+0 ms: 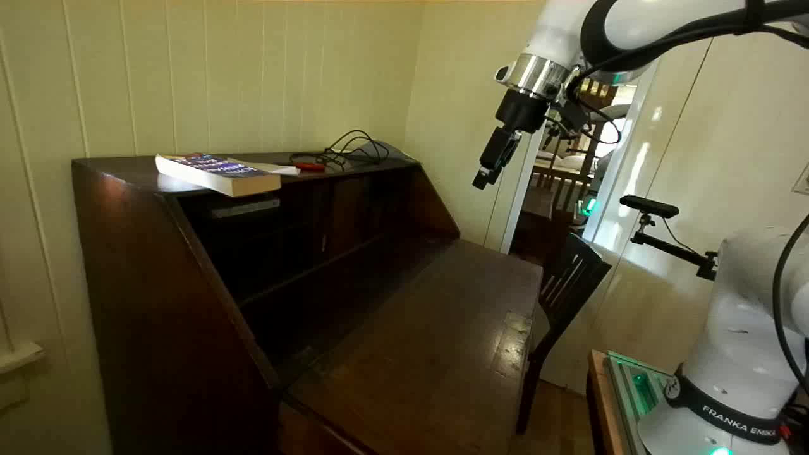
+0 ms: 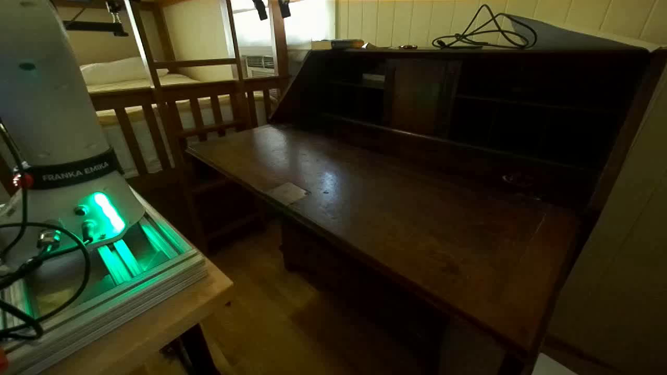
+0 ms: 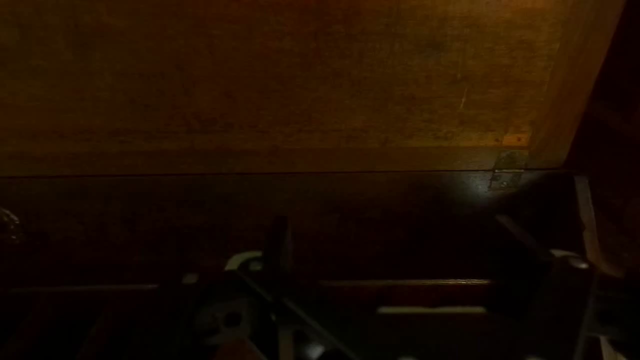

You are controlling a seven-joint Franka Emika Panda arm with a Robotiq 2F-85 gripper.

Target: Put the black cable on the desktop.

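The black cable (image 1: 328,151) lies in a loose looped tangle on the raised top ledge of the dark wood desk; it also shows in an exterior view (image 2: 465,37). The desktop (image 1: 430,316) is the folded-down, reddish-brown flat surface below it, also seen in an exterior view (image 2: 396,208) and in the wrist view (image 3: 300,90). My gripper (image 1: 482,180) hangs in the air, well above the desktop and to the right of the cable in that view. Its fingertips (image 2: 271,9) show apart at the top edge. In the wrist view the fingers (image 3: 392,225) stand wide apart, with nothing between them. The cable is out of the wrist view.
A thick book (image 1: 218,177) and a red item (image 1: 308,167) lie on the same top ledge. A grey flat object (image 2: 578,36) is behind the cable. Dark cubbyholes (image 1: 297,234) open below the ledge. A dark chair (image 1: 575,278) stands beside the desk.
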